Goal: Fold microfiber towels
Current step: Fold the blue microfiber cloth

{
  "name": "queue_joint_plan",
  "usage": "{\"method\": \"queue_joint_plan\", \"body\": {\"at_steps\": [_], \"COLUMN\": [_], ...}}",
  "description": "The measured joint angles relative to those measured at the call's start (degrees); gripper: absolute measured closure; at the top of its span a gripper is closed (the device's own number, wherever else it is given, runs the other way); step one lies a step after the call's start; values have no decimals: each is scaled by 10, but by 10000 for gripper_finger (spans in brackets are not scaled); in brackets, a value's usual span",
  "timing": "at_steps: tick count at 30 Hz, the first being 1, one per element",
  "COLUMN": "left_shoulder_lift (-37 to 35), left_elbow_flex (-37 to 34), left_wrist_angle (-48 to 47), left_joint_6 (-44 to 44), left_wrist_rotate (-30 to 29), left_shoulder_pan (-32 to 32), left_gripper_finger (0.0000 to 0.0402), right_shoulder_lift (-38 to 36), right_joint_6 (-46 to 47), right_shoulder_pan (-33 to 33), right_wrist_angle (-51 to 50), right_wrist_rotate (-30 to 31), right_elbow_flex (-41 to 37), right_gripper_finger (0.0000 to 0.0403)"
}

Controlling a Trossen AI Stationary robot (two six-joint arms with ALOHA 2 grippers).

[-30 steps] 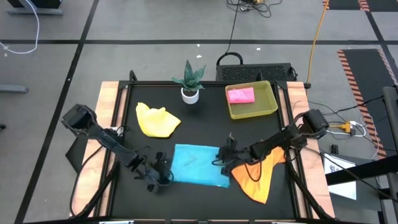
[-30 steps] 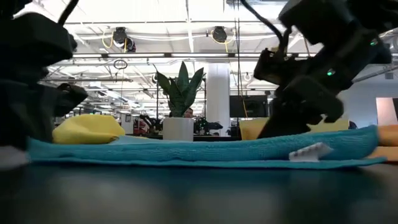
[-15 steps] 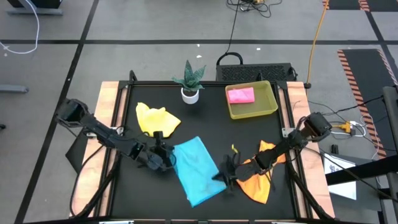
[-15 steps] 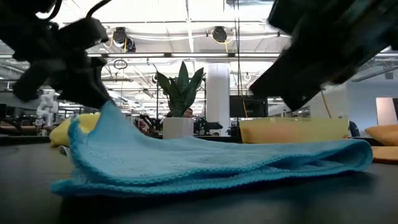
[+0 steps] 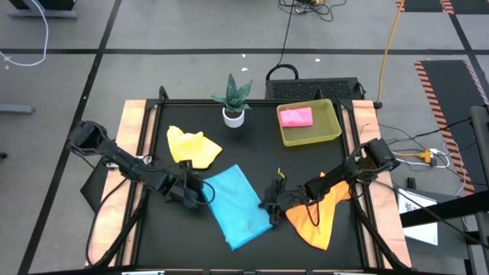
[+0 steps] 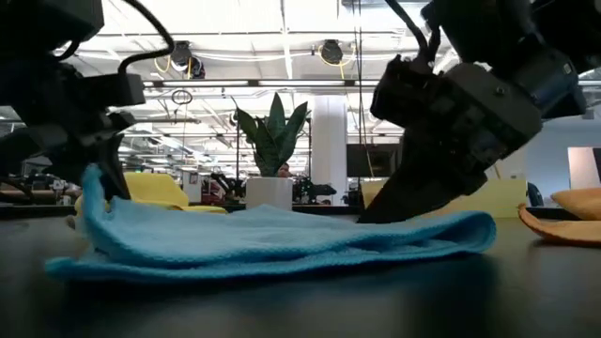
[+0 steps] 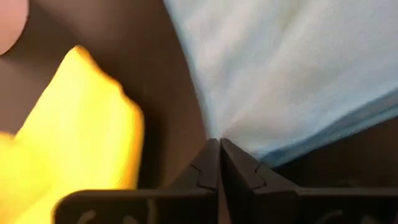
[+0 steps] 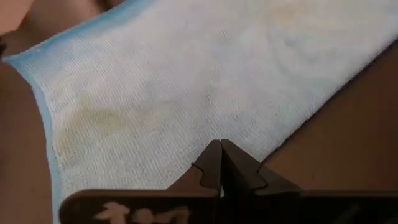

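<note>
Only the left set of fingers is pinched on an edge of the light blue towel (image 5: 238, 205), left gripper (image 5: 200, 192) at its far-left corner, right gripper (image 5: 269, 208) shut just over it near its right edge; the fold seems underway, next needing the edges aligned.

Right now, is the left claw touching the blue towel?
Touching. The left wrist view shows the left claw shut on the blue towel's edge.

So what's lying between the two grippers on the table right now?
In the high view, the light blue towel spans the gap between the left gripper and the right gripper; only the left gripper is shut on an edge of it.
</note>
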Motion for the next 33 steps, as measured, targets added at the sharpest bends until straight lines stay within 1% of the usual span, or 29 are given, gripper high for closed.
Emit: {"method": "queue_joint_plan", "body": {"at_steps": [4,8,9,11,12,15,17,18,20,22,27,30,33], "left_shoulder_lift": [-7,-11,-11,-11,-12,-11,-11,-10,-3,-3,12,16,17], "left_elbow_flex": [11,39,46,54,55,49,37,29,13,-1,-28,-33,-34], "left_wrist_angle": [-47,-98,-97,-71,-49,57,134,166,215,223,223,223,228], "left_joint_6": [-1,-8,-14,-16,-10,24,41,46,45,38,5,-7,-9], "left_wrist_rotate": [-10,-19,-23,-23,-14,52,102,121,136,137,128,118,117], "left_shoulder_pan": [1,1,1,1,1,1,1,1,0,1,2,2,2], "left_gripper_finger": [397,382,380,380,383,396,397,395,388,386,398,393,383], "right_shoulder_lift": [-4,-9,-8,-8,-8,-6,1,7,26,49,100,112,113], "right_joint_6": [-19,-49,-54,-63,-67,-77,-91,-97,-107,-118,-140,-148,-145], "right_shoulder_pan": [1,-4,-8,-23,-33,-63,-80,-89,-105,-117,-143,-159,-173], "right_wrist_angle": [33,96,105,107,105,103,104,103,104,103,101,79,20], "right_wrist_rotate": [2,1,1,2,2,2,0,-7,-31,-44,-37,7,60], "right_elbow_flex": [0,1,1,1,1,2,9,13,31,51,109,134,141], "right_gripper_finger": [403,403,403,403,403,403,403,403,403,403,403,403,403]}}
